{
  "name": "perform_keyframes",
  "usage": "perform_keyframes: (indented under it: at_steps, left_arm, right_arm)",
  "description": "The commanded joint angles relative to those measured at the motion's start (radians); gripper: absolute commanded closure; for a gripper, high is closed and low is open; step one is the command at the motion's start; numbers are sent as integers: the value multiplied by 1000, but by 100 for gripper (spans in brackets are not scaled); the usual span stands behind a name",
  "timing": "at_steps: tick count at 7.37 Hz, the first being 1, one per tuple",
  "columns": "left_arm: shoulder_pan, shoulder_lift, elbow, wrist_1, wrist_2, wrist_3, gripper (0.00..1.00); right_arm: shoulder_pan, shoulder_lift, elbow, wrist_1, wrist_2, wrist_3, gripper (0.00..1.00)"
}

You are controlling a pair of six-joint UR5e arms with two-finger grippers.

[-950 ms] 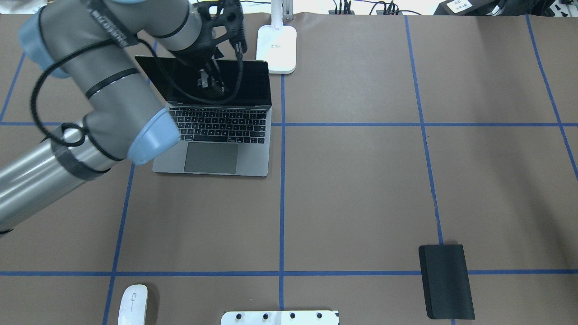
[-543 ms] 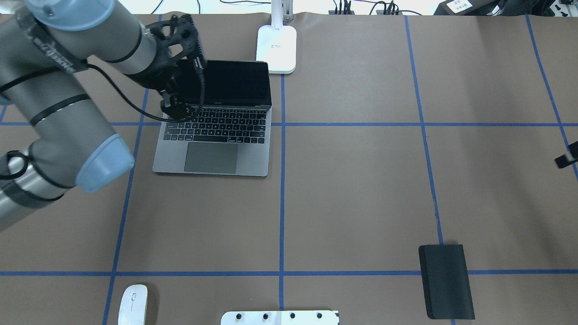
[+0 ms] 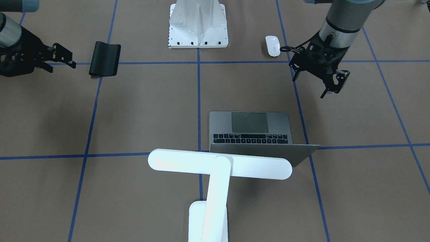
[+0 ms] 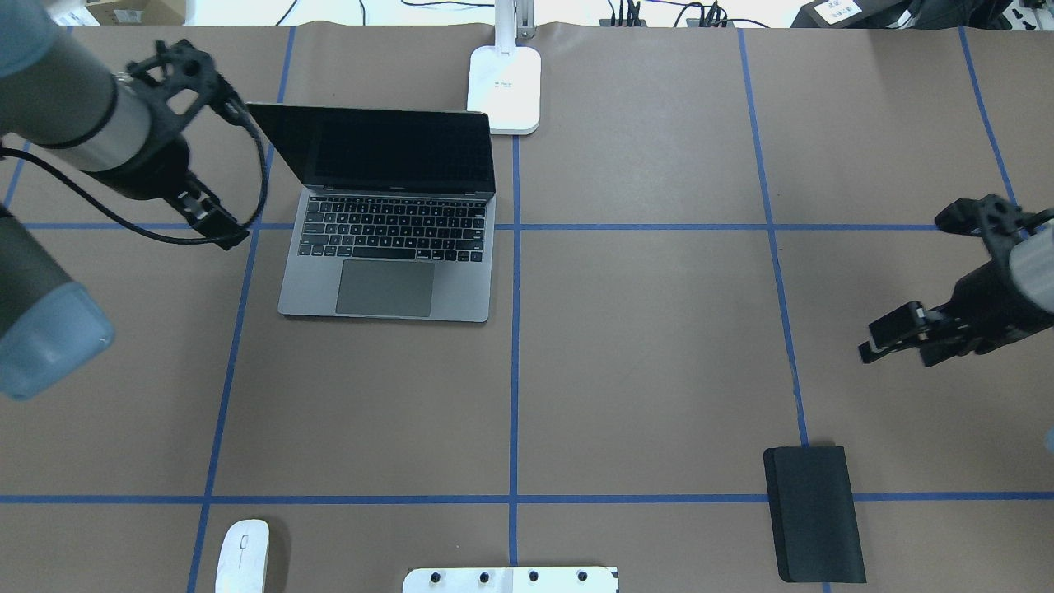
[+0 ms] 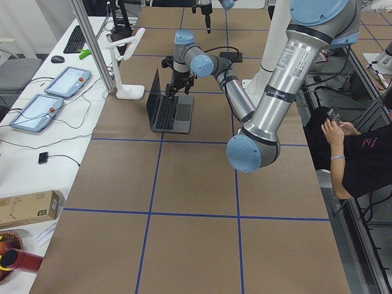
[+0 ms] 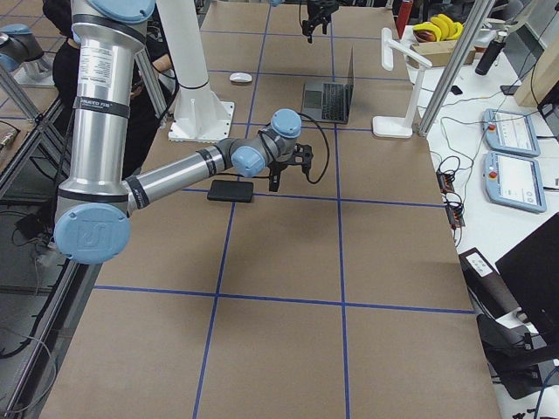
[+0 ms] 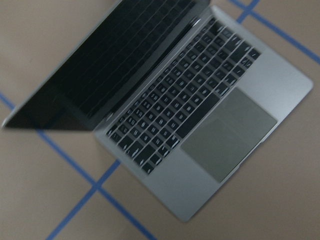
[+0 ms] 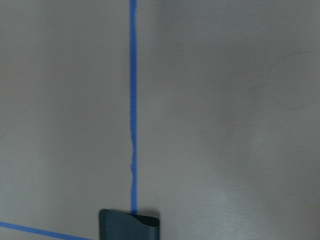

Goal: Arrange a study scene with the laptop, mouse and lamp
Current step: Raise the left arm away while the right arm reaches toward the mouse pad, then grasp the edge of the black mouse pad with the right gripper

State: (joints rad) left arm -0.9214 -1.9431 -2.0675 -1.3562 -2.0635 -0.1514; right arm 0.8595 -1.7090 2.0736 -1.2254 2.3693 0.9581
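Reaching the mouse point(image 4: 244, 556) falls to the left gripper point(image 4: 216, 224) (empty, jaw gap unreadable, as with the right gripper point(image 4: 881, 339)), since the mouse lies straight nearward of it at the table's near-left edge, long axis running near-to-far.

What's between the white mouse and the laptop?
Only bare brown table and a blue tape line separate the small white oval mouse from the open grey metal laptop, per the overhead view.

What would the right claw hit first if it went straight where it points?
The right claw would probably hit bare table by the blue tape line, missing the black pad; depth is unclear.
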Motion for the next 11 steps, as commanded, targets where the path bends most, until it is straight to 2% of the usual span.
perform_keyframes:
  at_steps: [1,2,3,7,10,11]
  left_arm:
    - [-86,94,-6,-4,-56,-39,0]
    - [-85,105,-5,-4,-56,-40,0]
    - [-85,110,1,-4,-56,-39,0]
    - [-82,108,0,-6,-58,-39,0]
    - [-80,112,3,-7,-56,-34,0]
    - [-80,124,4,-9,-56,-30,0]
  right_arm:
    - [-164,-20,-29,188,-125,189,9]
    - [-189,-90,-33,269,-119,189,9]
    - [-201,-121,-46,299,-114,188,9]
    - [-289,-129,-66,299,-116,189,13]
    - [-370,-127,-90,294,-114,186,28]
    - [-376,-127,-99,293,-116,186,29]
